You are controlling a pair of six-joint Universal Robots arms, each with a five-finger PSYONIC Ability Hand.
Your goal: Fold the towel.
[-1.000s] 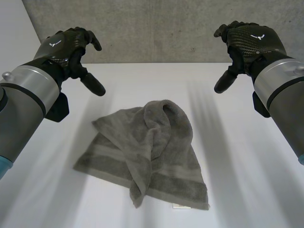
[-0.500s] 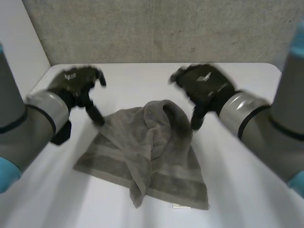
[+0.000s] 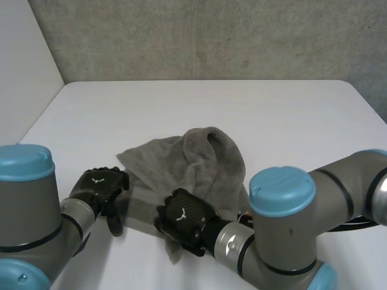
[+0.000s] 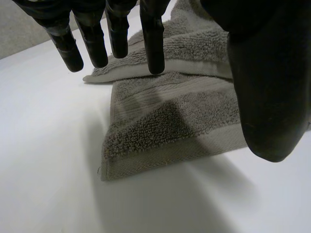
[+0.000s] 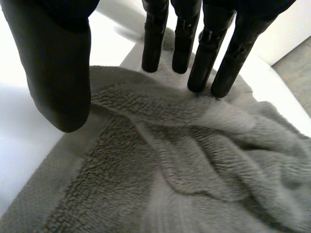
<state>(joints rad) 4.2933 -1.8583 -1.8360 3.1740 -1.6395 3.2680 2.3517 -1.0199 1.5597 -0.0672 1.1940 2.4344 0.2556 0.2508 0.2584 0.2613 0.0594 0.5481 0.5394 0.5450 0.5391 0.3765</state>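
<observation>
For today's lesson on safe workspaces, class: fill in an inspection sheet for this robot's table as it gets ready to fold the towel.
Surface: white table, matte and flat.
Job's things: grey towel, crumpled, flopped over itself, mid-table.
Clutter: nothing seen.
Hands: left hand open, fingers straight above the towel's corner; right hand open, fingertips at a bunched fold by the near edge.
Cables: black cable along the right arm.
Surroundings: grey wall behind the table.

Your left arm (image 3: 33, 232) and right arm (image 3: 302, 232): grey tubes, fat round joints, light-blue caps (image 3: 282, 188), a silver cuff (image 3: 233, 244) at each wrist. Then left robot hand (image 3: 97, 184) and right robot hand (image 3: 184, 222): black, weave-patterned backs, blunt fingertips (image 4: 154, 60), each with a small white mark (image 3: 180, 212).
</observation>
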